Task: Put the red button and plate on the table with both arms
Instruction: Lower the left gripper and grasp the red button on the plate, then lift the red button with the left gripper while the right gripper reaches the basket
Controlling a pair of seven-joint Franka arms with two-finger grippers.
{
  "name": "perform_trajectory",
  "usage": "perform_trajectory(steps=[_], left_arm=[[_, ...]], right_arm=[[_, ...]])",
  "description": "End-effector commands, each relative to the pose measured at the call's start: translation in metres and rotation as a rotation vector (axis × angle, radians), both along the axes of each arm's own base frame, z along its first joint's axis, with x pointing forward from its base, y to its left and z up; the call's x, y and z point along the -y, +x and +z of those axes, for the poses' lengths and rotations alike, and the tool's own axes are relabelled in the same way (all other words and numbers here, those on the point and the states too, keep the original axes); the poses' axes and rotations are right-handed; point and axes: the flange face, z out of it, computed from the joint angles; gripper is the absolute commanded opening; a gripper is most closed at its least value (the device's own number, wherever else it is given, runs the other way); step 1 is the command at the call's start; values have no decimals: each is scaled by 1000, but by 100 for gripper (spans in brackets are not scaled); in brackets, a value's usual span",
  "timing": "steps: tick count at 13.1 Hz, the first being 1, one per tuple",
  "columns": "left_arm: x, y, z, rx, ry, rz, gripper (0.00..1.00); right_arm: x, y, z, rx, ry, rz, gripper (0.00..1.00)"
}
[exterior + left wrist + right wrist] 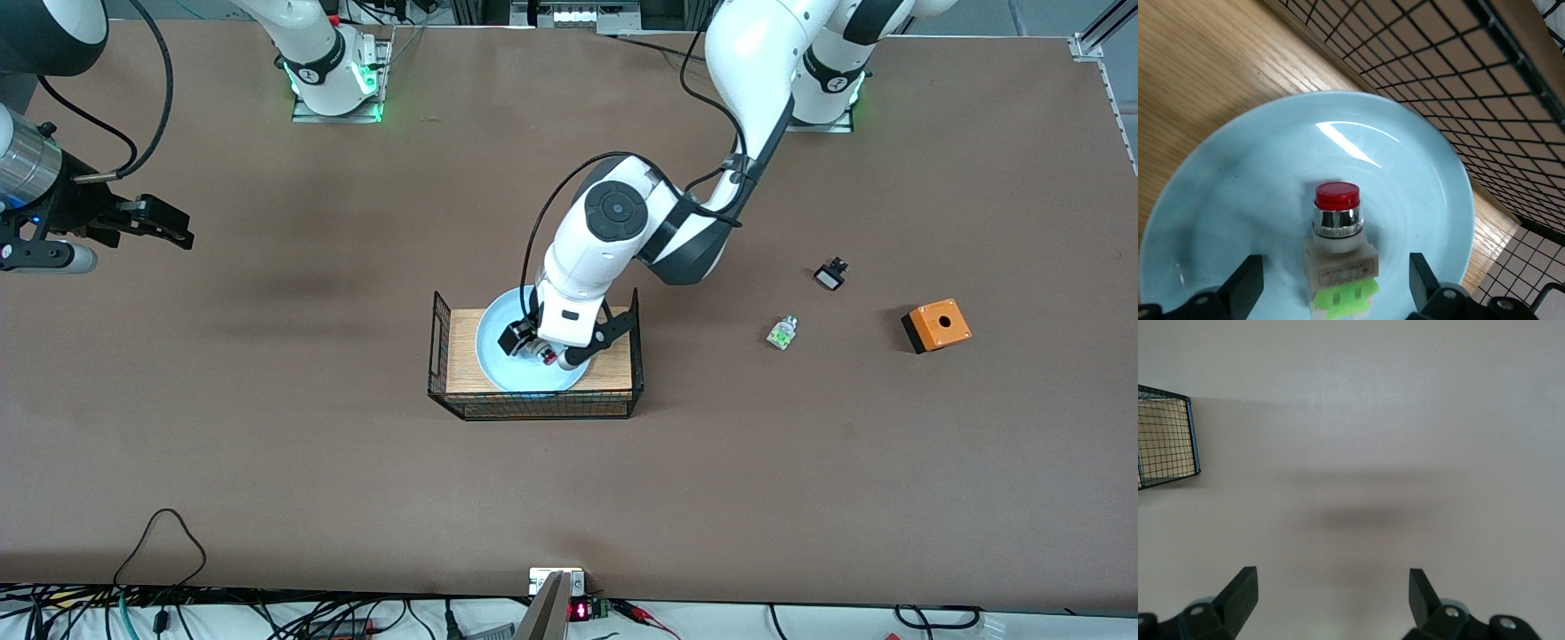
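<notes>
You are looking at a task that is barely underway. The red button (1337, 257) is lying in the middle of the plate (1218, 220), and the plate is sitting on the wooden board (462, 351) inside the wire basket (533, 407), near the middle of the surface (267, 462). Neither thing is resting on the surface itself yet, so both placements are left to do.

Your left gripper (1337, 283) is reaching down into the basket and straddling the button, one finger on each side of its white body. Its jaws are standing apart with a gap showing on both sides, so nothing is being grasped. Judging from this, you are setting up the pick of the button; closing, lifting and setting it down all remain.

Your right gripper (1331, 600) is waiting over bare surface toward the right arm's end, well apart from the basket, its jaws released and holding nothing. The plate is probably going to be its job.

A similar white-green part (782, 333), a small black-and-white part (830, 273) and an orange box (936, 325) are lying toward the left arm's end.
</notes>
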Motion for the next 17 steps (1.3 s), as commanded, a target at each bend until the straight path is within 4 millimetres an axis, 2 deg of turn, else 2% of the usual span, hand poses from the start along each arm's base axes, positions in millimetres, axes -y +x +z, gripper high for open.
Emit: perform_trajectory(steps=[1, 3, 5, 7, 8, 10, 13, 16, 17], left_arm=[[3, 3, 6, 23, 33, 6, 57], [2, 3, 3, 30, 55, -5, 42], [1, 1, 6, 27, 76, -17, 23], [-2, -2, 10, -4, 99, -27, 20], [-4, -4, 23, -17, 107, -33, 20], [-6, -14, 49, -57, 123, -49, 20], [-22, -27, 115, -77, 130, -68, 20], [-55, -41, 164, -133, 186, -199, 20], [-71, -38, 171, -144, 206, -266, 21]], right_arm=[[3, -1, 10, 21, 18, -21, 100], [9, 0, 10, 24, 17, -30, 100], [10, 2, 7, 21, 19, -33, 100], [10, 2, 8, 24, 39, -39, 100], [10, 3, 8, 27, 70, -47, 100], [28, 3, 9, 29, 135, -93, 100], [21, 0, 14, 26, 145, -90, 100], [16, -2, 18, 20, 145, -157, 100], [11, -4, 18, 1, 139, -169, 100]])
